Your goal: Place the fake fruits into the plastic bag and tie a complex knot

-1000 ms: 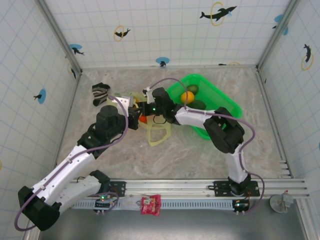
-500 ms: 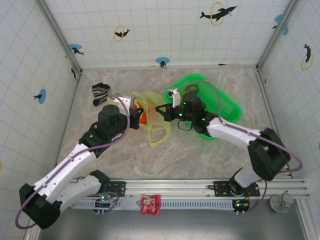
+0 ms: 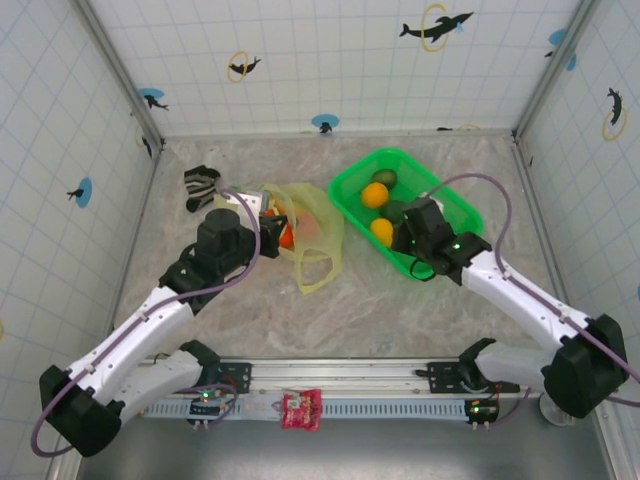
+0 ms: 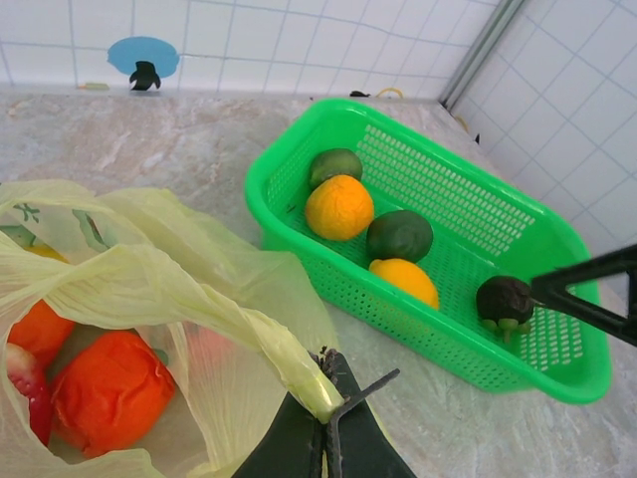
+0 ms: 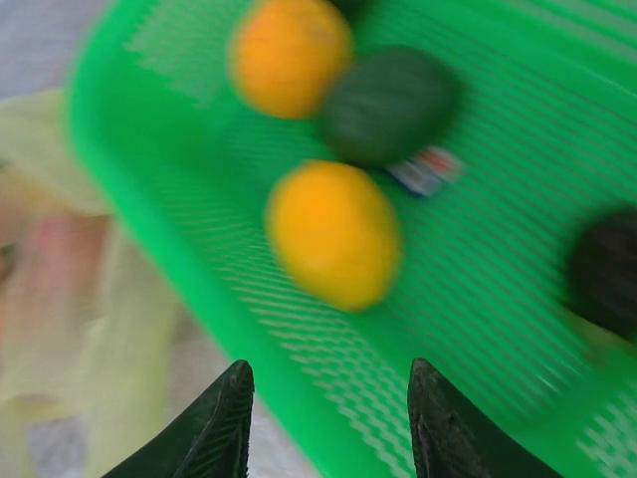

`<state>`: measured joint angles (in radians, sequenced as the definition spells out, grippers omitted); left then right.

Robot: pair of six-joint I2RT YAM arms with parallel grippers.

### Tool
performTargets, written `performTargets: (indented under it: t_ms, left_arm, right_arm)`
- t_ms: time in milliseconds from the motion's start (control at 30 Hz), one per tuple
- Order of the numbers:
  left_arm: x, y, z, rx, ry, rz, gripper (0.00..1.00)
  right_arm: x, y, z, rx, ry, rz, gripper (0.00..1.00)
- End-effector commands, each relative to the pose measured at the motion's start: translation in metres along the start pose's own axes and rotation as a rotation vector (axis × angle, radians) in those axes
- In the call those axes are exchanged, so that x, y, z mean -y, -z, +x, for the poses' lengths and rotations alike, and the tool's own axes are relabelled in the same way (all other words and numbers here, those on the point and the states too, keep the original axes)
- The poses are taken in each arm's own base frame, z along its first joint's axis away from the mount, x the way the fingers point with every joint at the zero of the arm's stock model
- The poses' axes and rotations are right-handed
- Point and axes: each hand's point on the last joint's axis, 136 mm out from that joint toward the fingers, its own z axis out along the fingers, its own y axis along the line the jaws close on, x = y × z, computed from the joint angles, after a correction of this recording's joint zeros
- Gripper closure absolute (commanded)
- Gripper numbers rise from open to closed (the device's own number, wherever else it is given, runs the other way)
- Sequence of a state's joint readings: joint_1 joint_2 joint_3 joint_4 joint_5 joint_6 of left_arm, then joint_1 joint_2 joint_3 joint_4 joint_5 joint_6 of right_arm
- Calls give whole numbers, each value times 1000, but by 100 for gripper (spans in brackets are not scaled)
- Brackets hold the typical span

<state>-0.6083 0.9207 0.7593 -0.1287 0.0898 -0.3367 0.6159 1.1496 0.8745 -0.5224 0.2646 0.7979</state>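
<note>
The plastic bag [image 3: 312, 240] lies open left of the basket, with a red-orange fruit [image 4: 109, 388] and a pinkish one [image 3: 311, 226] inside. My left gripper [image 4: 333, 383] is shut on the bag's twisted rim and holds it up. More of the fake fruits lie in the green basket [image 4: 557, 383]: an orange one [image 4: 338, 207], a yellow one [image 4: 404, 281], dark green ones [image 4: 400, 235] and a darker one [image 4: 505, 301]. My right gripper [image 5: 328, 383] is open and holds nothing. It hovers over the basket's near-left rim, with the yellow fruit [image 5: 333, 234] just ahead.
A striped black-and-white sock [image 3: 200, 183] lies at the back left, behind the left arm. The tiled walls close in on three sides. A red packet [image 3: 301, 408] hangs on the front rail.
My right gripper has drawn back from the bag's mouth, swung right over the basket and partly closed. The left gripper has kept its hold on the bag.
</note>
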Motion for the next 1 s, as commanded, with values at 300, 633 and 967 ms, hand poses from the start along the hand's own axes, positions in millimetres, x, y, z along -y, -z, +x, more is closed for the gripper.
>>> performTargets:
  t_ms: [300,633,967]
  left_arm:
    - [8,-5,-3,10,-25,31,100]
    - [6,-5,-3,10,-29,19,100]
    - [7,-2,-10,14,-31,9,100]
  right_arm:
    - [67,10,59,-88,-430,115,33]
    - [50,-35,38,3,-554,-11,47]
    - [66,-118,-78,29,-396,108,49]
